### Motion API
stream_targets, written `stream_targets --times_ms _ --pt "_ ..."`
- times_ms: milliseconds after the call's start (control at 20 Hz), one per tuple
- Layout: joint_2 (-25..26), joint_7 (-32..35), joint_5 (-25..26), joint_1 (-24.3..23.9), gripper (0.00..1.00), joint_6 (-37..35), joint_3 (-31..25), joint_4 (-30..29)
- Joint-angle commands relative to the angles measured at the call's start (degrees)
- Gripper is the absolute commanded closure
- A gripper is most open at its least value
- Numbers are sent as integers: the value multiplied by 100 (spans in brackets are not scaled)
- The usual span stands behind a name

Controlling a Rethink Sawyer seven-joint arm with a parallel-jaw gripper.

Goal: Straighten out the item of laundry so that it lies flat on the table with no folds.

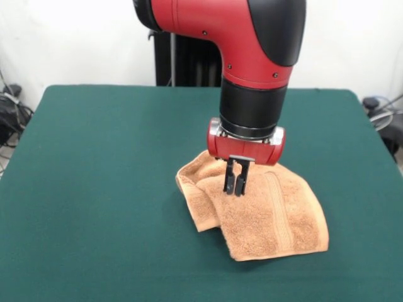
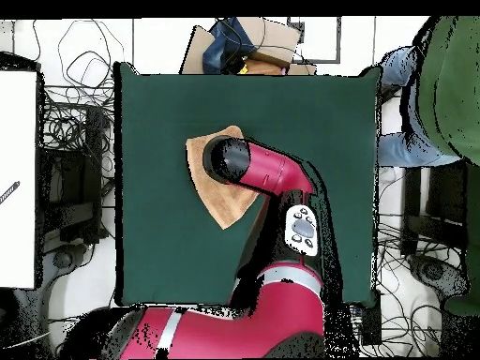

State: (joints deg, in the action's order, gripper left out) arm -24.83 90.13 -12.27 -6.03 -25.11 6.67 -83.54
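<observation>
The light orange-tan towel (image 1: 264, 214) lies crumpled near the middle of the dark green table (image 1: 94, 189). Its left edge is folded over into a thick roll, and one woven band stripe runs down its right part. My gripper (image 1: 235, 189) hangs straight down over the towel's upper left part. Its two black fingers (image 1: 230, 179) are close together, with the tips in the air above the towel. No cloth looks lifted. In the overhead view the arm's wrist (image 2: 225, 159) covers the gripper and the towel's middle. Only the towel's edges (image 2: 223, 206) show on the table (image 2: 159, 244).
The red arm (image 2: 272, 178) reaches from the base at the bottom across the table's near half. A person in green (image 2: 450, 94) sits beyond the table's right edge in the overhead view. Cardboard and clutter (image 2: 253, 42) lie past the top edge, and cables lie on the left.
</observation>
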Motion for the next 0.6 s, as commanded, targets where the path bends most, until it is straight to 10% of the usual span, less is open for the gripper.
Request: stream_targets --times_ms 50,600 --pt "116 1020 100 104 100 86 -159 -244" --pt "98 723 270 35 100 27 -270 -378"
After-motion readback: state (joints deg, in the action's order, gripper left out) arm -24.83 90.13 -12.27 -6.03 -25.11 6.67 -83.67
